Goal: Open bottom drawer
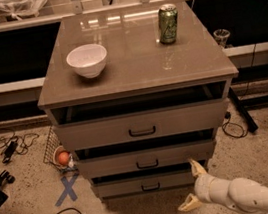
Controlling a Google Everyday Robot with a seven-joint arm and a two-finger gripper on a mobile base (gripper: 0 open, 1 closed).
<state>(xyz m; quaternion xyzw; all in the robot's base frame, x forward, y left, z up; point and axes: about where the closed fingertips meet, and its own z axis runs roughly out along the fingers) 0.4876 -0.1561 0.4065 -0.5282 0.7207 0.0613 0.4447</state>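
Observation:
The bottom drawer point(146, 182) is the lowest grey-taupe front of the cabinet, with a small black bar handle point(150, 187). It sits about flush under the middle drawer point(147, 159). The top drawer point(142, 126) is the tallest front. My gripper point(193, 185) is low at the right of the bottom drawer, at its right end. Its two cream fingers are spread apart, one fingertip point(196, 166) up by the drawer's right corner, the other near the floor. It holds nothing.
A white bowl point(87, 60) and a green can point(167, 23) stand on the cabinet top point(134, 73). A wire basket with an orange ball point(62, 158) and a blue tape X point(67, 189) lie at the left. Cables and a dark base part lie on the floor.

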